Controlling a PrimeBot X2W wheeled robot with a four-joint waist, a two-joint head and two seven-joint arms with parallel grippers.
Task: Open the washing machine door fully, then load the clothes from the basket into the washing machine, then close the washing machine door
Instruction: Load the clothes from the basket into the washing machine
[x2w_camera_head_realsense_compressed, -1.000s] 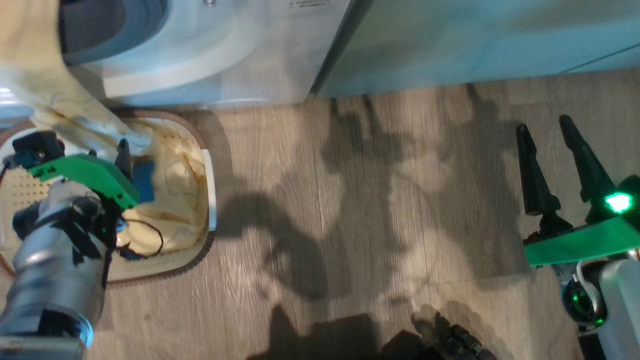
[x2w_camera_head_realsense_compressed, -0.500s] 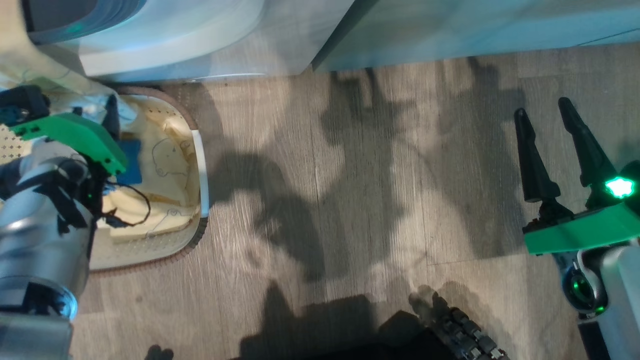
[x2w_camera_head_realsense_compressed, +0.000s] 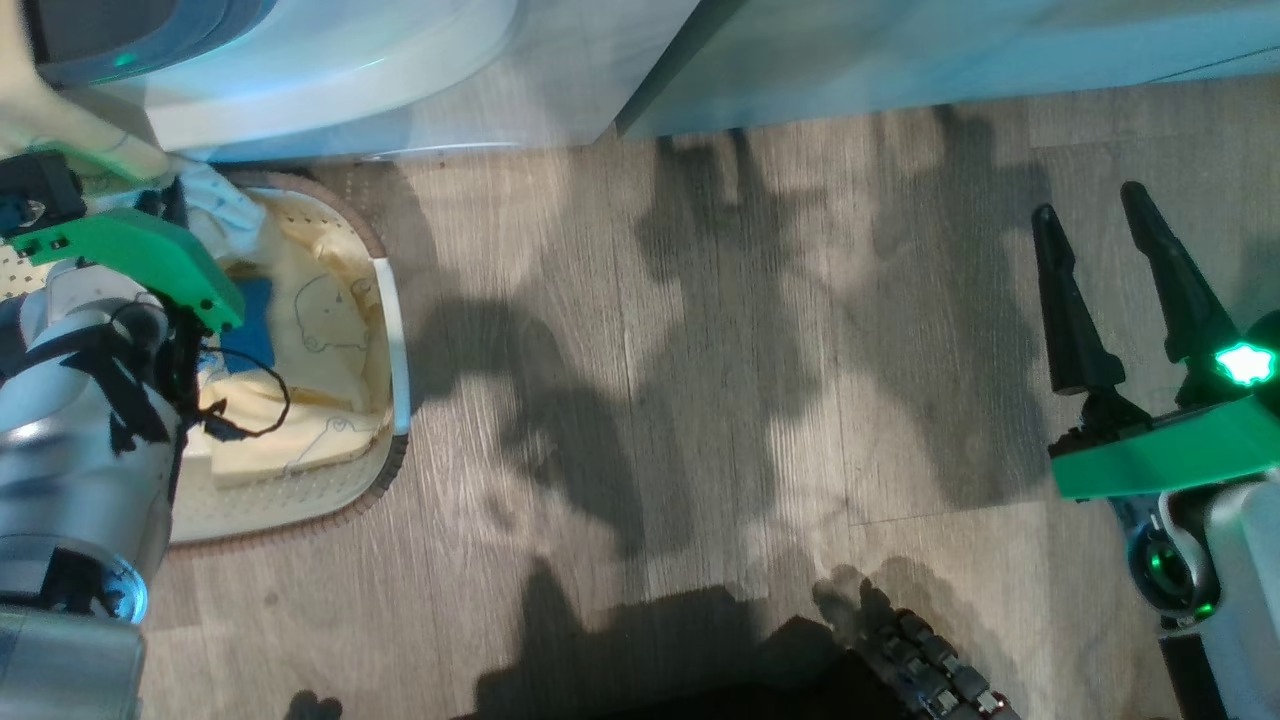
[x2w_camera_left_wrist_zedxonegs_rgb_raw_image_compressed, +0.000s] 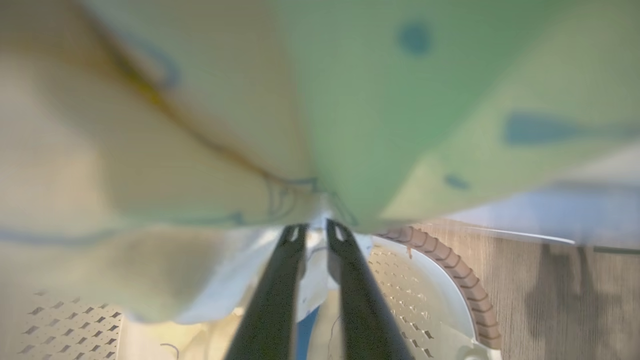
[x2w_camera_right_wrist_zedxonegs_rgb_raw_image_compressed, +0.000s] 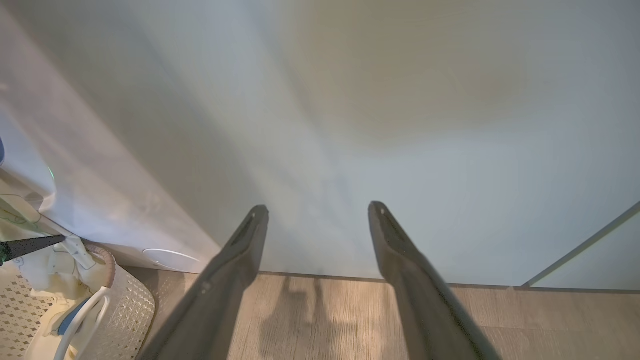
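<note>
At the near left, left hand (x2w_camera_left_wrist_zedxonegs_rgb_raw_image_compressed: 315, 229) is reaching down into the basket (x2w_camera_head_realsense_compressed: 392, 470), fingers drawn almost together and pinching a fold of pale fabric between the tips. Reading that as a grip on the clothes (x2w_camera_head_realsense_compressed: 320, 310), not an empty squeeze. Near right, right hand (x2w_camera_head_realsense_compressed: 1088, 205) is hanging over wooden floor (x2w_camera_head_realsense_compressed: 700, 400), jaws spread wide, holding nothing.

Step in hand, my read: loading, mid-pick from the basket. Next move is calling for a lift until the fabric is clearing the brown rim, then a swing far-left to the drum mouth, releasing well inside so nothing is trailing over the lip.

Basket is sitting on the floor just in front of the washing machine (x2w_camera_head_realsense_compressed: 400, 70); touching or not, can't tell. Inside: yellow garment with a bear outline is lying against the right wall, blue patch (x2w_camera_head_realsense_compressed: 250, 325) beside it, perforated floor showing at the left. Not empty yet.

Further back, a strip of the same pale fabric is running from beside the machine's grey gasket (x2w_camera_head_realsense_compressed: 200, 25) down toward the basket; looks like it's hanging out of the mouth, can't confirm. Pale green cabinet (x2w_camera_head_realsense_compressed: 950, 40) is standing right of the machine.
</note>
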